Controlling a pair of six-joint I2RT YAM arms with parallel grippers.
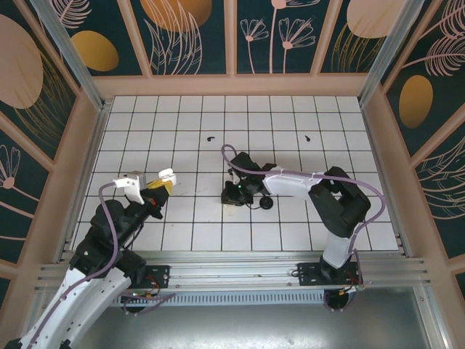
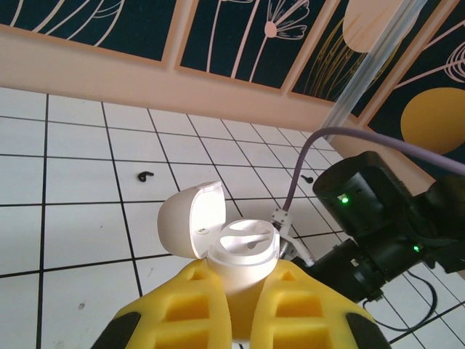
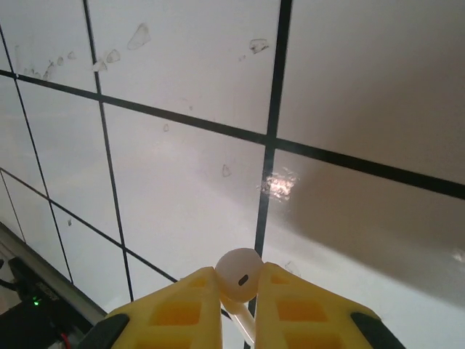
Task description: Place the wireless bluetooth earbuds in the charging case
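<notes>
Table from above: my left pincer (image 1: pixel 161 186) sits at eight o'clock on the grid, clamped on the white charging case (image 1: pixel 167 175). My right pincer (image 1: pixel 231 201) hangs low over the middle tiles (image 1: pixel 189 233), a black disc (image 1: pixel 267 203) just beside it at three o'clock. One black earbud (image 1: pixel 211 138) lies toward eleven o'clock, another toward one o'clock, well apart.

Left wrist: my yellow fingers (image 2: pixel 189 309) squeeze the charging case (image 2: pixel 243 254) at its base, and its lid (image 2: pixel 190 227) leans open toward nine o'clock.

Right wrist: my right pincer (image 3: pixel 240 285) pinches the white earbud (image 3: pixel 238 270) by its head, round end toward twelve o'clock.
</notes>
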